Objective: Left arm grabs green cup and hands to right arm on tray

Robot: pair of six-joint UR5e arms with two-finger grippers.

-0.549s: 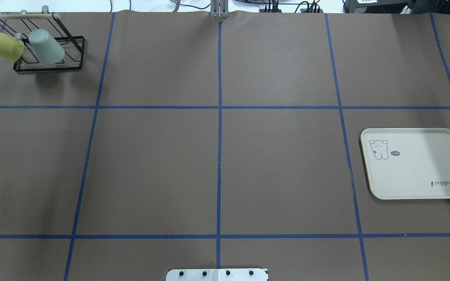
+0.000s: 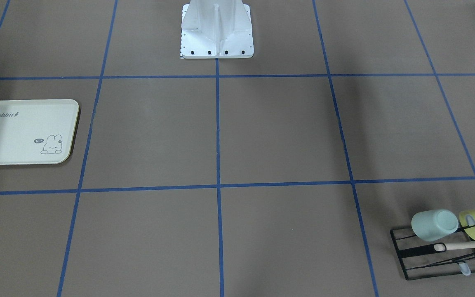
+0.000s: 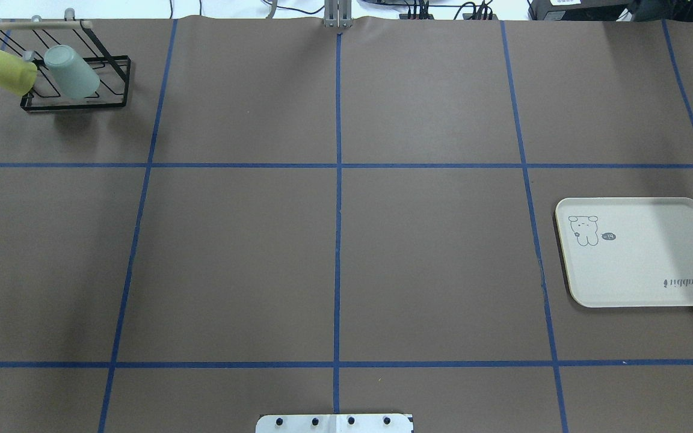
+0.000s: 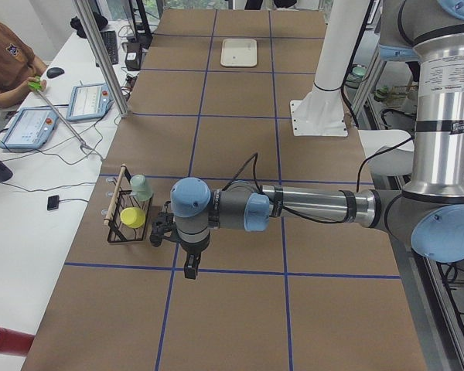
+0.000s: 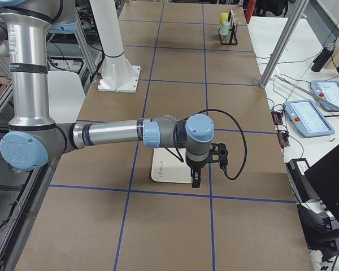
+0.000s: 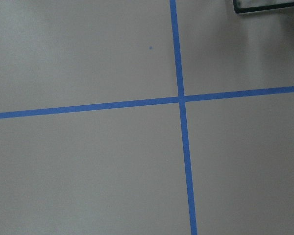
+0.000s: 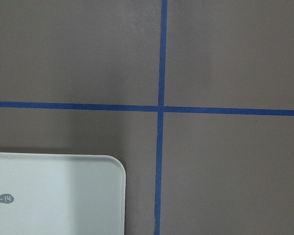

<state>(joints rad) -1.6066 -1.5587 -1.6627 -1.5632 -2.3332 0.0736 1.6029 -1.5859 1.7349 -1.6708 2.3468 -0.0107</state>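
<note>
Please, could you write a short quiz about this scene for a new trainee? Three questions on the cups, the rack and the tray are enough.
1. True or false: the green cup already stands on the tray.
2. What sits beside the green cup on the black wire rack? A) a red mug B) a yellow-green cup C) a spoon
3. Fill in: in the overhead view, the tray lies near the view's ____ edge.

Key: 1 false, it is on the rack; 2 B; 3 right.

Tray (image 7: pixel 88 196) and black wire rack (image 6: pixel 269 8) partly beyond the wrist views' edges.
</note>
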